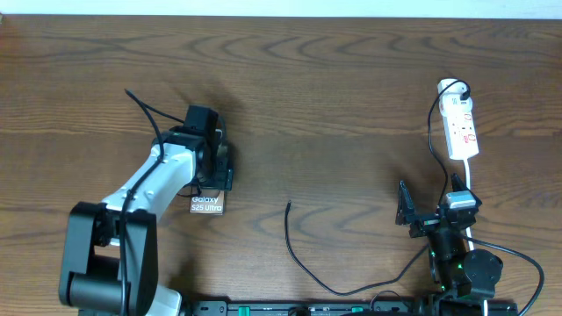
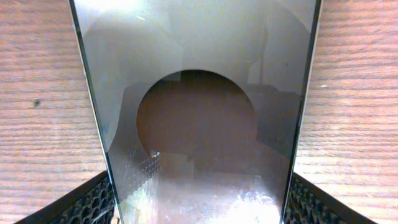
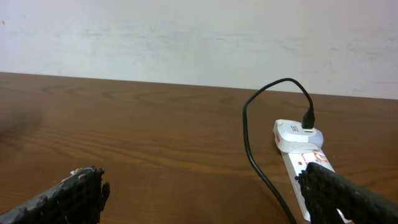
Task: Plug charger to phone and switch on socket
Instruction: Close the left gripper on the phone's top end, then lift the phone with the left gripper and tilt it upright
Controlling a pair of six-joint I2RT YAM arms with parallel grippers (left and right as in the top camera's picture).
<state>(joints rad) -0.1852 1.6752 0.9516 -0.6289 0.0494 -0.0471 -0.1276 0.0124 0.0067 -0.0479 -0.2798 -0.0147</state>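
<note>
Phone-steadying step, I judge: the left gripper clamps the phone edge to edge. The right gripper gapes wide, empty (socket just ahead). Next, it needs the charger tip, lying off to its left.

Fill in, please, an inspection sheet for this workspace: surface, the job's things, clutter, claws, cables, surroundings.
Surface: brown wood-grain table; no spill or damage seen.
Job's things: Galaxy S25 Ultra phone under the left arm's claw; charger cable loose on the table, its plug tip free, not in the phone; white power strip with red marks, switch position too small to tell.
Clutter: nothing seen.
Claws: left claw closed on the phone's two long edges; right claw open, empty, facing the strip.
Cables: black lead plugged into a white adapter on the strip; white cord leaves the strip's near end.
Surroundings: pale wall behind the table.
</note>
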